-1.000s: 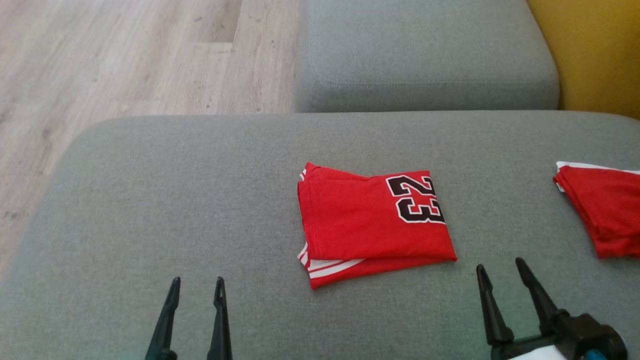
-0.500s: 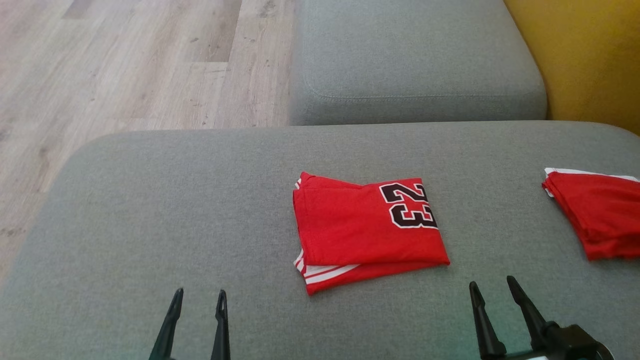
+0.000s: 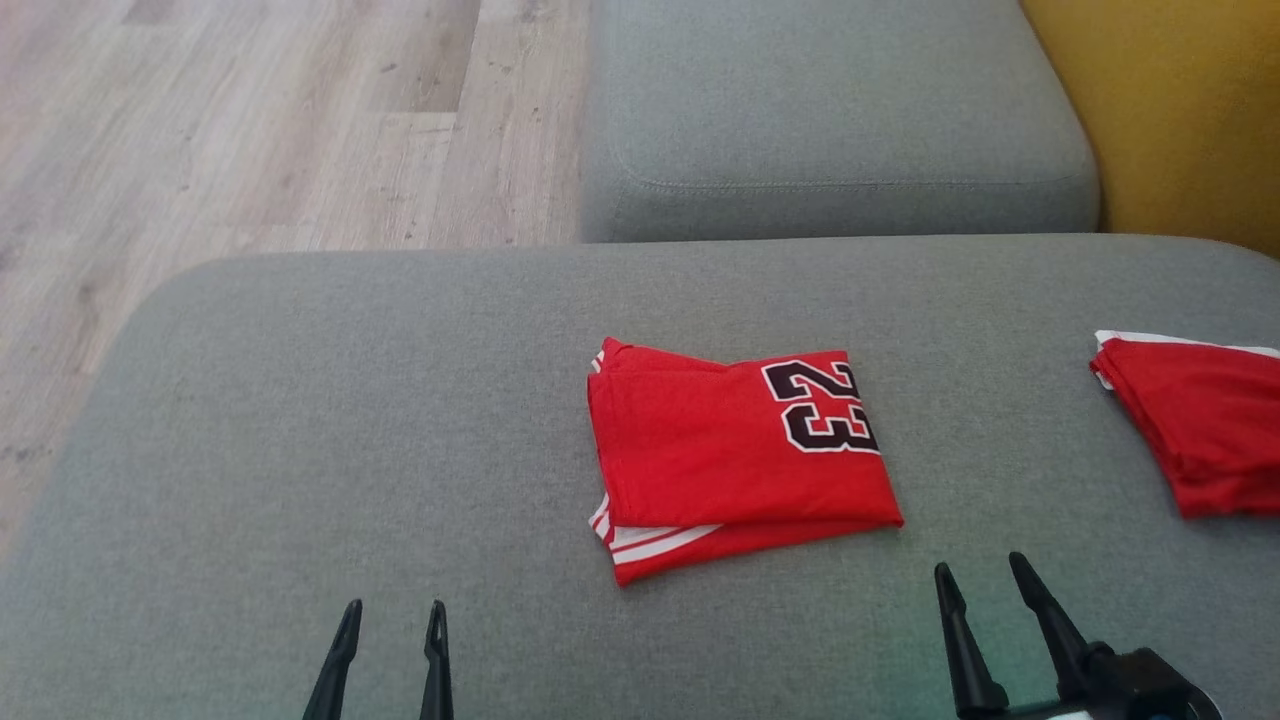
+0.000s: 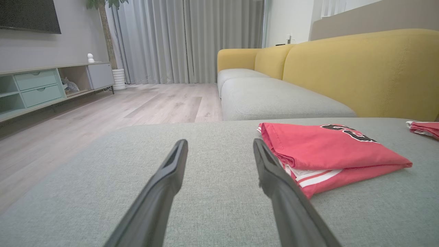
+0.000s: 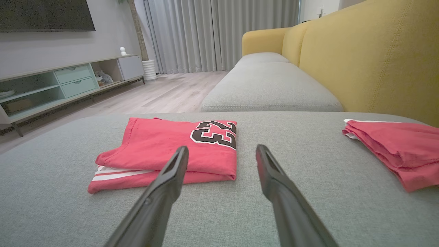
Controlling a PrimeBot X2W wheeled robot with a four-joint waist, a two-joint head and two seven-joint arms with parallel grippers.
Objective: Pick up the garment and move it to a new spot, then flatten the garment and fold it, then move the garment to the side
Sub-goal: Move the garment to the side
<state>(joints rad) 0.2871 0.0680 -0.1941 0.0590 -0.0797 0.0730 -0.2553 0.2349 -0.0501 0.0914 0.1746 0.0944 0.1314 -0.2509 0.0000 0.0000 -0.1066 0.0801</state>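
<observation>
Grey curtains (image 4: 178,41) rise behind the garment (image 4: 322,149) in wrist views.

A pale plank floor (image 3: 250,130) is seen on the left, and a broad grey cushion (image 3: 300,450) is spread across the foreground, with a second grey seat (image 3: 830,100) set just beyond it against a yellow backrest (image 4: 360,68). At the far end, long grey curtains (image 4: 192,37) are drawn down to the floor, and a white pot (image 4: 119,79) holding a thin trunk is placed beside them. A dark screen (image 4: 27,15) is mounted on the grey wall (image 4: 41,48) above a low cabinet (image 4: 37,85) fitted with pale green drawers and open shelves.
</observation>
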